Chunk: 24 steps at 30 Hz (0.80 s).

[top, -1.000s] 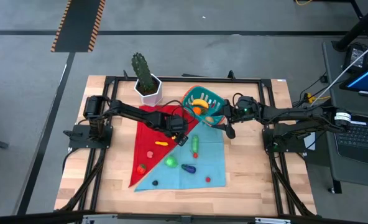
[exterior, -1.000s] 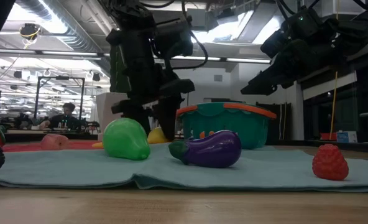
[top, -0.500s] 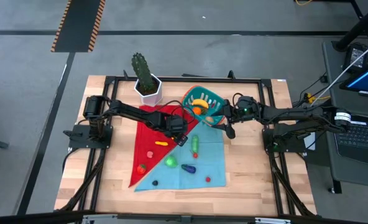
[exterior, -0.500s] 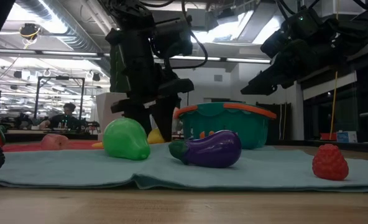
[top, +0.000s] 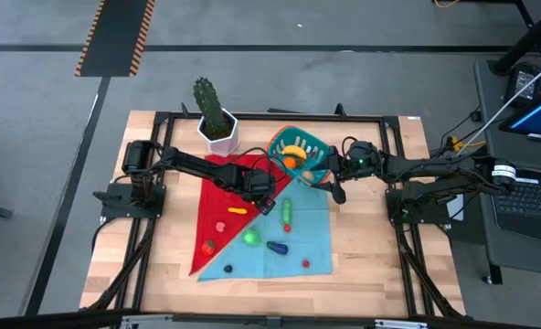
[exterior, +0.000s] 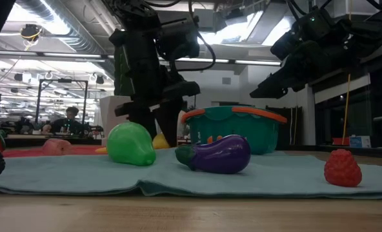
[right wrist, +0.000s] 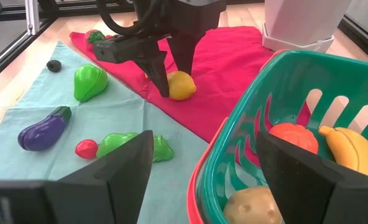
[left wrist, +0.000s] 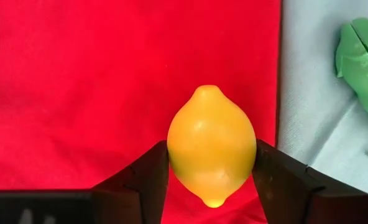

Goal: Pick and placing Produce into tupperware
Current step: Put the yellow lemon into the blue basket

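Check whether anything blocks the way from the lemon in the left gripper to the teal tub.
Nothing visible does. The left gripper closes on the lemon on the red cloth; only bare cloth lies between it and the tub.

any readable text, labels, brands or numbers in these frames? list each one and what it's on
None readable.
Tupperware: no label or brand showing.
Lemon between the left gripper fingers: no marking.
Right gripper: no marking in view.
Monitor at the edge of the high view: too small to read.
Room behind the table in the low view: nothing legible.
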### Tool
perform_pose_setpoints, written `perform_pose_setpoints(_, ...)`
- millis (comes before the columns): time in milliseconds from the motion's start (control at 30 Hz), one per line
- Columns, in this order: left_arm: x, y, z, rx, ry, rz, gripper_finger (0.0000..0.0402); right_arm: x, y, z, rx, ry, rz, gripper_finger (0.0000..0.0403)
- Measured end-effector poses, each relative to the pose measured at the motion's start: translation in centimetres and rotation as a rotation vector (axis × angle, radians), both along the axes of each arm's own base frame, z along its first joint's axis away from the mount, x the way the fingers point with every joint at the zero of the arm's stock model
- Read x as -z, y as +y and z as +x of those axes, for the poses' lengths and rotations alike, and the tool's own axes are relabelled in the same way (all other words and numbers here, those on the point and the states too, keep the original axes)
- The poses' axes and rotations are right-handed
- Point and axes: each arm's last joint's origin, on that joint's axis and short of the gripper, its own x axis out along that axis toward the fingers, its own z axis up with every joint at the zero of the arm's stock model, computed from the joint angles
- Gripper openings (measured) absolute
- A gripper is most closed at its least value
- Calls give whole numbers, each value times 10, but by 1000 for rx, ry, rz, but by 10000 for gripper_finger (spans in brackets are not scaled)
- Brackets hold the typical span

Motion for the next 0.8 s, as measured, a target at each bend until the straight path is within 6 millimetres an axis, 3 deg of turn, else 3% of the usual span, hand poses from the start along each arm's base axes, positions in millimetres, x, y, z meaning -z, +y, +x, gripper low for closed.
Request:
perform_pose_setpoints(267, -4, 0, 3, 56, -47, 21, 191, 0, 0, 0, 0, 0, 0, 283)
perform_pose_setpoints(467, -20, -1, -1, 98, -67, 47, 190, 0, 0, 0, 0, -1, 0, 283)
perform_pose_setpoints(800, -72, -21, -23, 197, -137, 231, 190, 0, 0, 0, -8, -3, -20, 283)
